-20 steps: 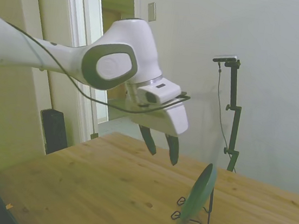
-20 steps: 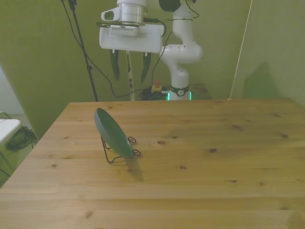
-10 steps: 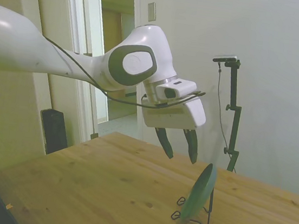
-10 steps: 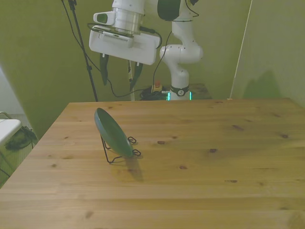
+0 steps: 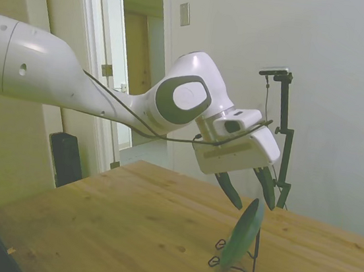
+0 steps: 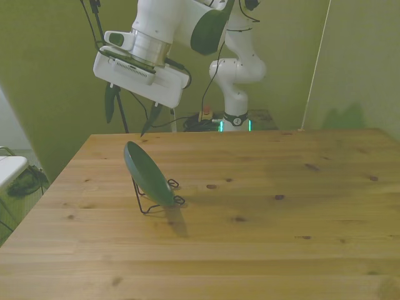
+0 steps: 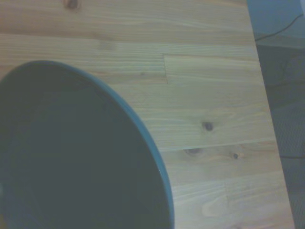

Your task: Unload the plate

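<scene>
Wooden table [image 6: 262, 206], plate [image 6: 147, 175] propped upright (wire stand), parted claw [image 6: 129, 111] above.

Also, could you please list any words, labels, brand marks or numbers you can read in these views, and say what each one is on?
None can be read: the plate, the wire stand, the table and the end effector carry no legible text in any view.
</scene>
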